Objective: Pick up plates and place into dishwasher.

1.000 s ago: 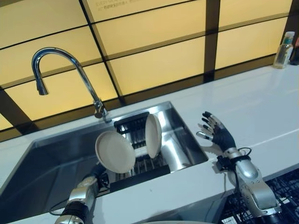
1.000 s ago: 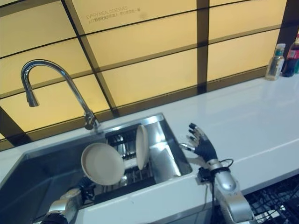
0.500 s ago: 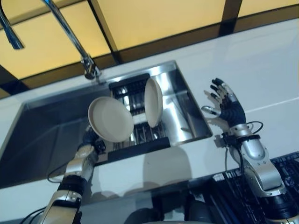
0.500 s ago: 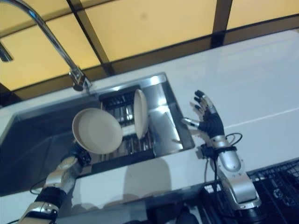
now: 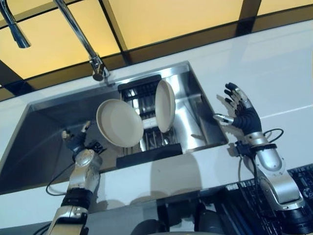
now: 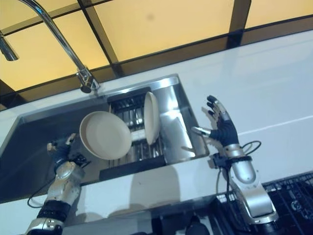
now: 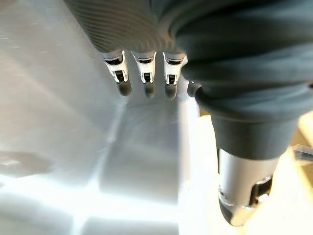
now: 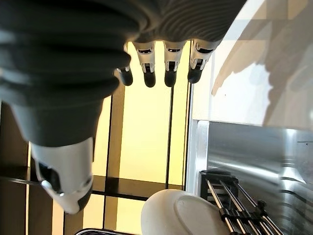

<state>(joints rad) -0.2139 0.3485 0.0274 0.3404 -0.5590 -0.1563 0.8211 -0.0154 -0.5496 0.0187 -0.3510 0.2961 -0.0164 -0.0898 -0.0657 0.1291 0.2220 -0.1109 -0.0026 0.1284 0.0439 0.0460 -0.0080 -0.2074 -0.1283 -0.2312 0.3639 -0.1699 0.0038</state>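
1. My left hand [image 5: 76,142] hung at centre-left, fingers relaxed and empty, inside the sink [image 5: 44,122].
2. My right hand [image 5: 242,116] was spread wide, empty, at centre-right above the counter [image 5: 288,83].
3. Two plates [image 5: 120,123] stood in the rack [image 5: 142,93] mid-frame.

faucet [image 5: 73,29] spout cut by top edge; rack [image 5: 146,139] partly behind plates [image 5: 120,123]

Glossy brushed-steel sink [image 5: 39,142], chrome tap [image 5: 73,29], matt cream plates [image 5: 120,123], black wire rack [image 5: 142,93], glossy white counter [image 5: 288,73].
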